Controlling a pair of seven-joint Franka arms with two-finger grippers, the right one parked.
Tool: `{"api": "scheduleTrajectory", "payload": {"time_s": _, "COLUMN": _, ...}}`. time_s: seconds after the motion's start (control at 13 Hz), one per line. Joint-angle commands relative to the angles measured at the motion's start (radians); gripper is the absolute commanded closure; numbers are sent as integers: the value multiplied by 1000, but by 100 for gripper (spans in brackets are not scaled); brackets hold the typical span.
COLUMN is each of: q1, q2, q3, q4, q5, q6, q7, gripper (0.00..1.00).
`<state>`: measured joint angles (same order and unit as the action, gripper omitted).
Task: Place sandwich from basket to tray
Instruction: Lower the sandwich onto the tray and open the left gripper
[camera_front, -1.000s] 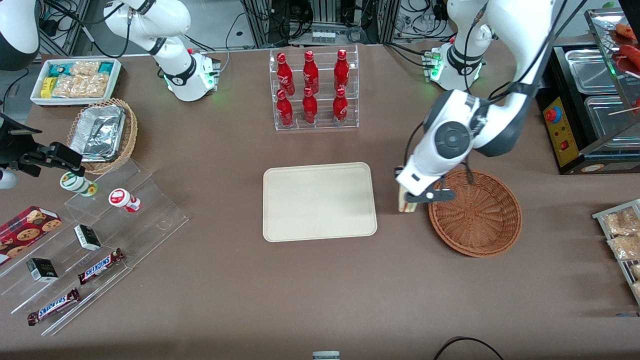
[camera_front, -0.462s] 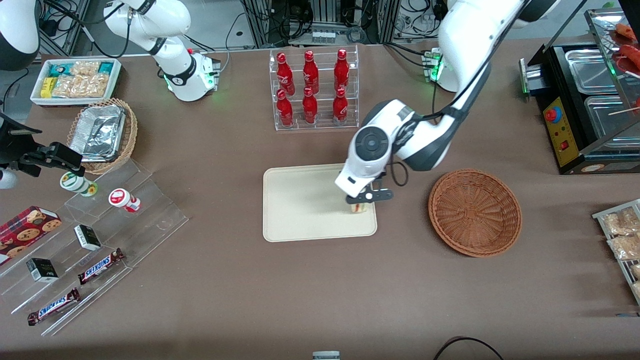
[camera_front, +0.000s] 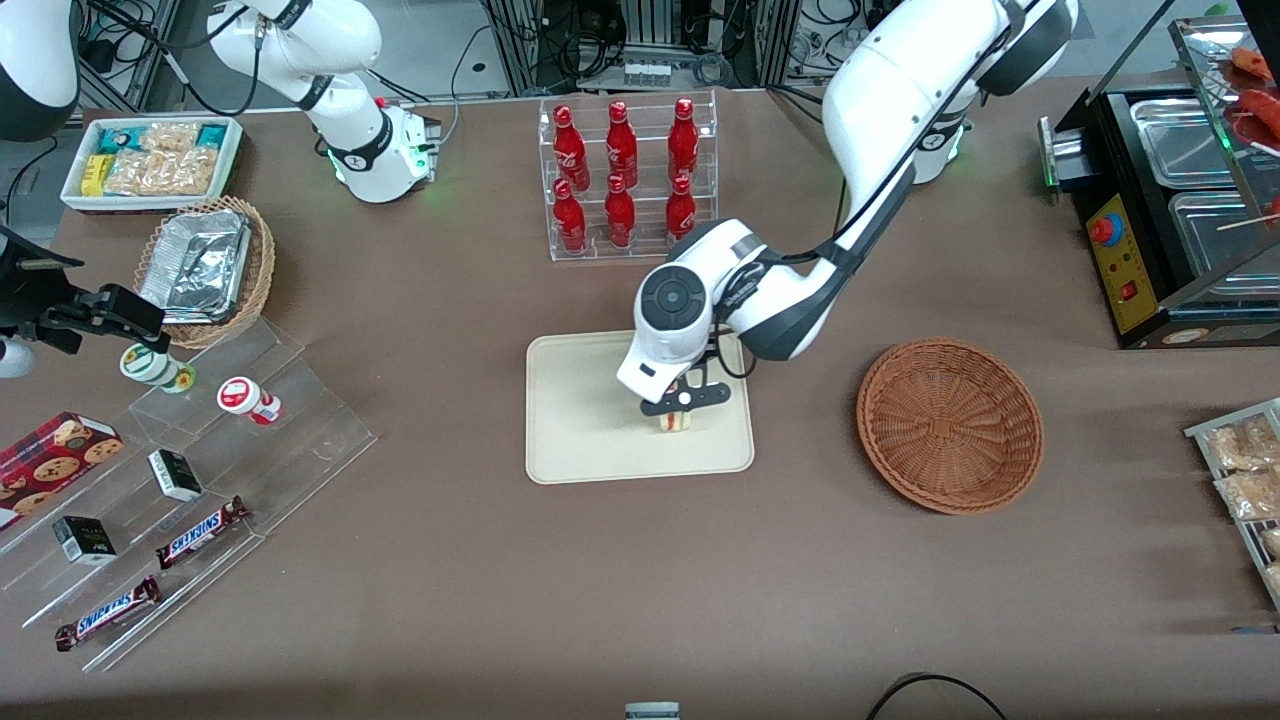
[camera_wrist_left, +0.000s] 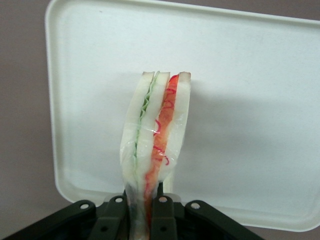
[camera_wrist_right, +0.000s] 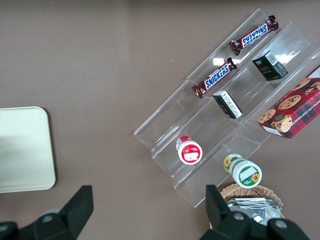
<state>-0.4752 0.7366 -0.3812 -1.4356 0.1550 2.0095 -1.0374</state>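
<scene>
I had the hand (camera_front: 684, 398) over the tray (camera_front: 580, 420), and it was clamped on the sandwich (camera_front: 676, 419), which hung from the fingers (camera_wrist_left: 162, 215) above the tray's bare surface. In the wrist view the sandwich (camera_wrist_left: 155, 145) stood on edge between the two black finger pads, gripped at its narrow end. Its pale bread slices faced outward, with a red filling layer and a greenish one showing through the clear wrap. I could not tell whether its free end was touching the tray (camera_wrist_left: 260, 100) or just above it.

From the front, the sandwich sat over the part of the tray nearer the working arm's end of the counter (camera_front: 640, 590), a little nearer the camera than the tray's middle. The basket (camera_front: 950, 425) lay on the counter well apart from the tray, toward the working arm's end, and nothing showed inside it.

A clear rack of red bottles (camera_front: 625, 180) stood farther from the camera than the tray. Toward the parked arm's end I saw a lighter wicker basket with foil containers (camera_front: 205, 265), a white bin of snack packets (camera_front: 150, 160), and a stepped clear stand (camera_front: 200, 480) holding candy bars and small boxes.
</scene>
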Motion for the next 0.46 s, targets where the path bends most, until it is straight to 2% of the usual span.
{"api": "scheduleTrajectory", "payload": {"time_s": 0.0, "q1": -45, "q2": 69, "q3": 12, "q4": 99, "q5": 20, "q6": -26, "q7": -52, "gripper": 100}}
{"api": "scheduleTrajectory", "payload": {"time_s": 0.23, "q1": -71, "q2": 93, "q3": 13, "q4": 135, "q5": 26, "q6": -29, "q7": -76, "gripper": 100}}
{"api": "scheduleTrajectory", "payload": {"time_s": 0.38, "q1": -74, "q2": 112, "q3": 13, "q4": 148, "q5": 55, "q6": -25, "q7": -105, "gripper": 100}}
